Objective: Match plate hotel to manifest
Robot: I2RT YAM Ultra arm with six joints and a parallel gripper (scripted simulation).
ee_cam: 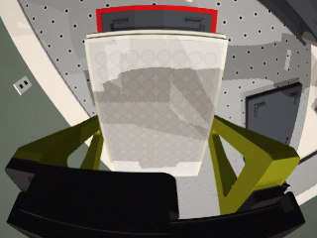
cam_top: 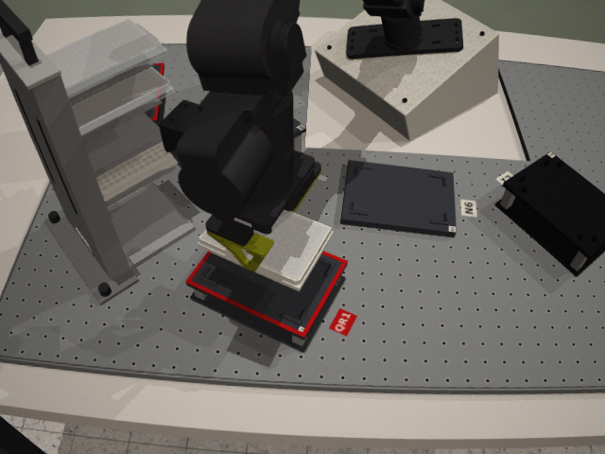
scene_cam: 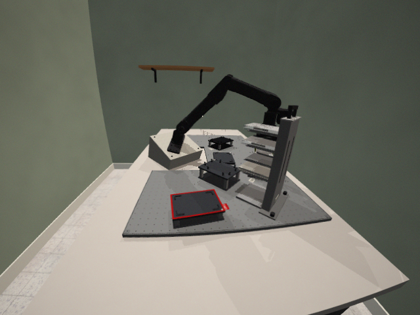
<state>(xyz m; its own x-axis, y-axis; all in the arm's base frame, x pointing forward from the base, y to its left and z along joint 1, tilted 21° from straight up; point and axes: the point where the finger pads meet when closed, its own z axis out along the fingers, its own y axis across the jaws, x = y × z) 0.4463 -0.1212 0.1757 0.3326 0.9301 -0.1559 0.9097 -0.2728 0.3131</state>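
Observation:
My gripper point(cam_top: 244, 249) with yellow fingers is shut on the long sides of a white 96-well plate point(cam_top: 288, 246). It holds the plate level, a little above the back part of the red-edged quarantine nest QR1 point(cam_top: 266, 290), which is empty. In the wrist view the plate point(ee_cam: 157, 102) fills the space between the fingers, with a red nest edge point(ee_cam: 157, 19) beyond it. I can read no ID label on the plate. The plate hotel H1 point(cam_top: 97, 147) stands at the left with plates on its shelves point(cam_top: 136, 168). In the exterior view the hotel post point(scene_cam: 279, 163) hides the gripper.
The flat recovery nest N6 point(cam_top: 398, 198) lies right of the arm and is empty. A raised black nest point(cam_top: 552, 210) stands at the far right. A second red-edged nest point(scene_cam: 196, 203) is empty. The arm's base block point(cam_top: 407, 73) is at the back.

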